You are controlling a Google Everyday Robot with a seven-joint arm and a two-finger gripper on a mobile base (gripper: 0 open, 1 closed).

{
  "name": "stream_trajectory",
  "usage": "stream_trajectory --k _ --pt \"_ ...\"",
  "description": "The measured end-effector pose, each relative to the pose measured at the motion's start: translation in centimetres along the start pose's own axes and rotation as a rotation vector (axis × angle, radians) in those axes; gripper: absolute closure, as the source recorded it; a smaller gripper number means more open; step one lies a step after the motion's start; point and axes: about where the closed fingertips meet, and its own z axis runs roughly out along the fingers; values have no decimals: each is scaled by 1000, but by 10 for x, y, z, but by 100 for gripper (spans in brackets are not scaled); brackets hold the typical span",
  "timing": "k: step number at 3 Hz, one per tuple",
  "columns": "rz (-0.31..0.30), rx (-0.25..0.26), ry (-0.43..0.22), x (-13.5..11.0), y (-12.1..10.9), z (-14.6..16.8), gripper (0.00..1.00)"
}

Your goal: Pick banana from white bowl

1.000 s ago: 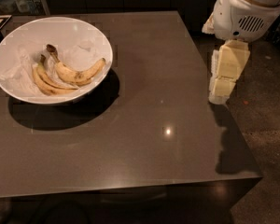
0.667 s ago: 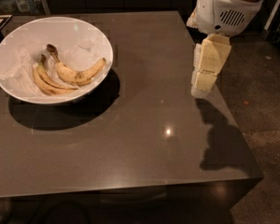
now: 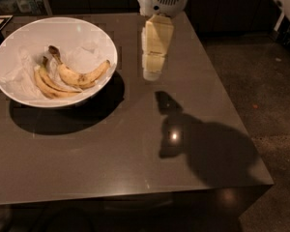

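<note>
The white bowl (image 3: pixel 19 33) stands on the dark table at the left. Inside it lies the banana (image 3: pixel 79 76), thick and curved, yellow with brown spots, its dark stem pointing up-left. A thinner joined pair of bananas (image 3: pixel 50 86) lies just left of and below it. My gripper (image 3: pixel 151 74) hangs from the top of the view, cream-coloured, pointing down above the table, to the right of the bowl's rim and apart from it.
The dark glossy table (image 3: pixel 135 149) has its right edge near the speckled floor (image 3: pixel 261 71). The arm's shadow falls on the table at the right of middle. Dark items stand at the far left behind the bowl.
My gripper has moved left across the table, from near the right edge to just right of the bowl. The bananas and bowl have not moved.
</note>
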Motion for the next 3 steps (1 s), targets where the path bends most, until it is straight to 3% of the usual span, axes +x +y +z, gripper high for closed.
stream_trajectory --k 2,3 --pt "-27 48 -27 -34 -11 13 0" --pt "-62 43 0 -68 -25 33 0"
